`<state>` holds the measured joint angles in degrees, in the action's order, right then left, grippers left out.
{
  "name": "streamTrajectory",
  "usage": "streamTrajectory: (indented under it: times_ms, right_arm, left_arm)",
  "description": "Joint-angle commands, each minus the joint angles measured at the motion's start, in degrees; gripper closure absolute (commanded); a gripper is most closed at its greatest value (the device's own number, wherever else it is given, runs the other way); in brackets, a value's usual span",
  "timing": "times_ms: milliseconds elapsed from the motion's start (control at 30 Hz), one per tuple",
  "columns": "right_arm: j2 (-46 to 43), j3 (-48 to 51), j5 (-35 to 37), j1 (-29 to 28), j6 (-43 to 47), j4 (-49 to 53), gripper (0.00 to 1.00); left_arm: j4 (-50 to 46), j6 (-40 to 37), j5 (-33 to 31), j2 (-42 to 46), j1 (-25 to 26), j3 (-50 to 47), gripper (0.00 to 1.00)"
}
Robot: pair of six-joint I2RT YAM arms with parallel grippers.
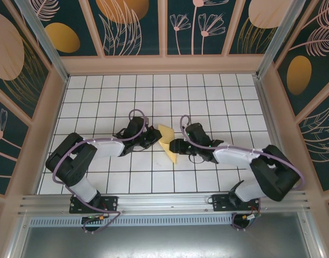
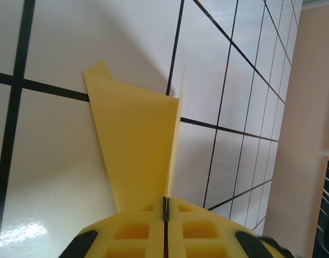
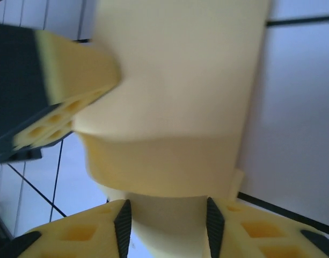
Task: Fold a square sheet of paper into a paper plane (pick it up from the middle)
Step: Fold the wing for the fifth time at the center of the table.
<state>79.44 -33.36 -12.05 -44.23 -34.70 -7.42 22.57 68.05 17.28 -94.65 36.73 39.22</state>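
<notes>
The pale-yellow paper [image 1: 168,144] is a creased wedge in the middle of the grid table, between both grippers. In the left wrist view the paper [image 2: 134,140] rises as a folded flap, its lower edge pinched in my left gripper [image 2: 165,207], whose jaws are pressed together. From above, the left gripper [image 1: 155,136] holds the paper's left side. My right gripper [image 1: 174,145] meets it from the right. Its fingers stand wide apart in the right wrist view, gripper [image 3: 165,220] open, with the blurred paper [image 3: 175,80] lying between and beyond them. The left gripper's finger [image 3: 62,91] touches the paper's left edge.
The white grid table [image 1: 100,102] is bounded by pinkish walls [image 1: 51,113] on the left, right and far sides. An aluminium rail [image 1: 164,201] carrying both arm bases runs along the near edge.
</notes>
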Motion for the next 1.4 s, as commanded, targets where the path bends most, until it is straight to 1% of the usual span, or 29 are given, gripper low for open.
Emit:
streamTrajectory:
  times_ms: [0, 133, 167, 233, 333, 367, 433, 533, 567, 633, 667, 733, 800, 933, 1033, 1100, 1200, 1267, 1333, 1367]
  right_arm:
    - [-2.07, -1.86, 17.14, -6.03, 3.54, 6.61, 0.55]
    - [-2.37, -2.18, 24.97, -12.45, 6.30, 6.78, 0.54]
    - [-2.15, -2.67, 27.86, -14.24, 7.07, 6.97, 0.55]
    - [-0.98, -4.48, 35.58, -16.59, 5.14, 10.13, 0.55]
    - [-0.80, -6.17, 44.28, -16.86, 0.27, 16.25, 0.52]
    - [-1.62, -5.92, 44.00, -16.85, 0.83, 15.93, 0.51]
    - [-3.99, -4.61, 38.46, -17.17, 5.19, 11.55, 0.51]
    - [-6.52, -2.82, 34.63, -18.23, 6.86, 7.35, 0.52]
    - [-7.19, -2.10, 34.66, -19.03, 7.48, 5.82, 0.52]
    - [-7.54, -1.82, 37.55, -20.44, 7.13, 5.60, 0.52]
    - [-7.59, -1.60, 37.13, -20.71, 7.37, 4.78, 0.52]
    - [-7.18, -0.93, 33.13, -22.04, 8.66, 1.21, 0.52]
    - [-4.90, -1.38, 34.59, -24.30, 9.24, 1.38, 0.52]
    - [0.90, -3.42, 35.63, -24.59, 9.21, 4.01, 0.53]
    - [4.59, -5.76, 42.15, -24.62, 8.16, 7.50, 0.53]
    - [6.83, -6.81, 45.21, -24.64, 8.74, 7.97, 0.53]
    - [9.74, -8.33, 46.48, -24.59, 9.67, 8.32, 0.53]
    - [11.43, -9.06, 46.75, -24.68, 9.82, 8.71, 0.58]
    - [12.79, -9.86, 47.95, -25.00, 9.68, 9.58, 0.67]
    - [13.30, -10.34, 48.62, -25.07, 9.65, 10.14, 0.69]
  left_arm:
    - [-1.98, 1.80, -2.10, 1.84, -0.26, 0.95, 0.91]
    - [-1.92, 2.32, -1.99, 1.59, -0.26, 1.03, 0.91]
    - [-1.80, 2.35, -1.85, 1.50, -0.26, 1.11, 0.91]
    - [-1.99, 2.26, -1.72, 1.36, -0.30, 1.37, 0.91]
    - [-2.03, 2.10, -1.63, 1.31, -0.26, 1.49, 0.91]
    - [-2.17, 2.18, -1.59, 1.47, -0.24, 1.37, 0.91]
    - [-2.17, 2.34, -1.79, 1.53, -0.22, 1.30, 0.91]
    - [-2.31, 2.38, -1.64, 1.34, -0.26, 1.77, 0.91]
    - [-2.26, 2.42, -1.63, 1.40, -0.21, 1.82, 0.90]
    - [-2.26, 2.47, -1.72, 1.48, -0.26, 1.74, 0.90]
    - [-2.33, 2.65, -1.72, 1.49, -0.26, 1.66, 0.90]
    - [-2.26, 2.76, -1.68, 1.34, -0.23, 1.60, 0.90]
    - [-2.43, 2.54, -1.40, 1.04, -0.25, 2.11, 0.90]
    - [-2.15, 2.73, -1.47, 1.22, -0.26, 1.76, 0.90]
    - [-2.35, 2.65, -1.19, 1.11, -0.25, 1.91, 0.90]
    - [-2.35, 2.66, -1.19, 1.05, -0.26, 2.00, 0.90]
    - [-2.46, 2.53, -0.95, 0.96, -0.26, 2.17, 0.90]
    - [-2.56, 2.44, -0.93, 1.04, -0.24, 2.17, 0.90]
    - [-2.56, 2.51, -0.97, 1.20, -0.29, 2.14, 0.90]
    - [-2.63, 2.47, -1.02, 1.27, -0.26, 2.09, 0.90]
